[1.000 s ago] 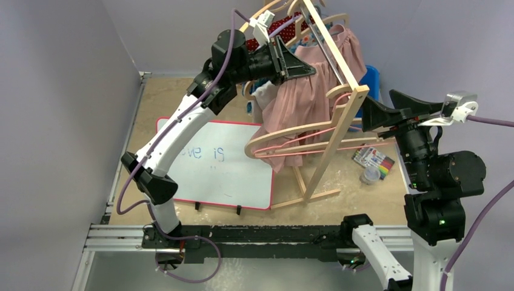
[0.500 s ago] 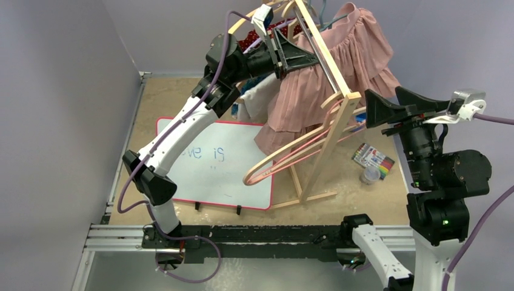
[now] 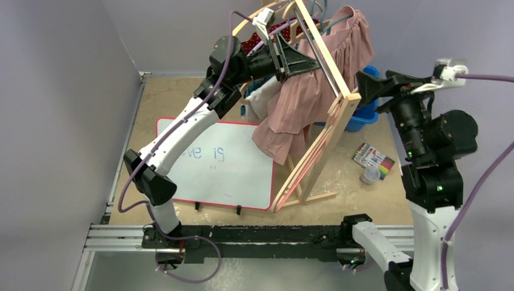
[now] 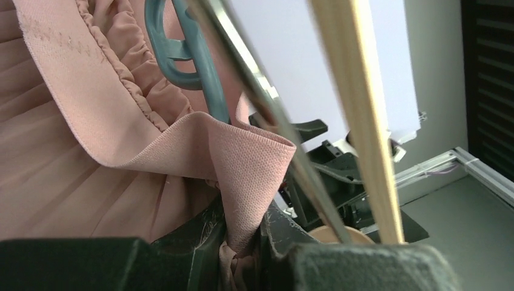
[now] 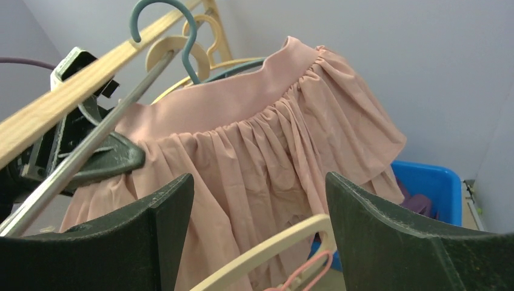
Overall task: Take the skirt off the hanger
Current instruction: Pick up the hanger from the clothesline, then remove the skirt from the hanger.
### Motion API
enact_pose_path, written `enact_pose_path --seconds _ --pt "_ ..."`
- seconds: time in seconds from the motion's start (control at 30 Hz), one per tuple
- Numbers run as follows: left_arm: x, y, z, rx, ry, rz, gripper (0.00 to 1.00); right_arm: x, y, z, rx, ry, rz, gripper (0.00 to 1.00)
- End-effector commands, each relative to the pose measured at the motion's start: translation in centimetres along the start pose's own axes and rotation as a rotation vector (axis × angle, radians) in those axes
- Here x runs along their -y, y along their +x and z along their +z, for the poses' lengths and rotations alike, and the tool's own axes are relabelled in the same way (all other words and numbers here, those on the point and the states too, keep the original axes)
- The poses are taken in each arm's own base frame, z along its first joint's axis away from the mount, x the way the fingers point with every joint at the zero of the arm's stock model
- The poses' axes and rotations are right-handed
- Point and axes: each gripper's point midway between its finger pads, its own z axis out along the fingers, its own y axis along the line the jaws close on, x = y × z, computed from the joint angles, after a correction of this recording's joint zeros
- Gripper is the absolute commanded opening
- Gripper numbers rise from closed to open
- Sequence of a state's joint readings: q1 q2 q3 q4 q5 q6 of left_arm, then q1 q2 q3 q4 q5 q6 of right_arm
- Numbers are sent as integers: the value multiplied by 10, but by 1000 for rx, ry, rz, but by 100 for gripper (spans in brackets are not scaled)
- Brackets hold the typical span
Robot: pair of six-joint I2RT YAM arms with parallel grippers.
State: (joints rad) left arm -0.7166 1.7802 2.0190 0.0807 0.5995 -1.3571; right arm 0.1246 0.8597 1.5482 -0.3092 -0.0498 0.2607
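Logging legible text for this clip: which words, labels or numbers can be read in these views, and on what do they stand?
"ve is": blue handwriting on the whiteboard; the start of the first word is hidden behind the left arm.
Marker pack: any print is too small to read.
Left and right wrist views: no text visible.

We see a tan wooden table (image 3: 163, 100) boxed in by plain lavender-grey walls (image 3: 60, 91) on its left, far and right sides; an aluminium rail (image 3: 115, 235) runs along its near edge.
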Motion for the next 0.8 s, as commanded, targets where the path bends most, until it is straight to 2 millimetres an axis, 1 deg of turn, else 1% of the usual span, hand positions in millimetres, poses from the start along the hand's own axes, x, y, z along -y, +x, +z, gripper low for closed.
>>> enact_pose_path --seconds 0.0,0.07,0.13,0.27,0.33,0.43,0.53,0.57,0.67,0.77 --pt "9 5 -8 -6 21 162 0 -4 12 17 -33 -36 -9 81" --pt "-4 7 -14 -7 -44 236 0 -4 19 21 -53 -45 -9 81" --pt "-13 10 -21 -5 -76 319 0 -4 23 22 -57 -53 -9 81" --pt "-22 19 -31 -38 -91 428 0 -2 29 26 -67 -49 -17 82" --pt "-28 23 -31 -57 -100 444 0 -3 32 33 -90 -56 -13 82" --pt "-35 29 -29 -79 -104 443 0 -12 38 48 -127 -111 -8 81" --pt "-45 40 -25 -117 -111 424 0 -15 39 62 -149 -132 -13 81" --pt "-46 44 -23 -126 -112 426 0 -16 37 66 -146 -138 -14 81" --pt "-44 55 -20 -154 -98 425 0 -23 41 77 -169 -183 -14 81" --pt "-38 65 -19 -189 -76 435 0 -32 54 84 -228 -247 -6 80"
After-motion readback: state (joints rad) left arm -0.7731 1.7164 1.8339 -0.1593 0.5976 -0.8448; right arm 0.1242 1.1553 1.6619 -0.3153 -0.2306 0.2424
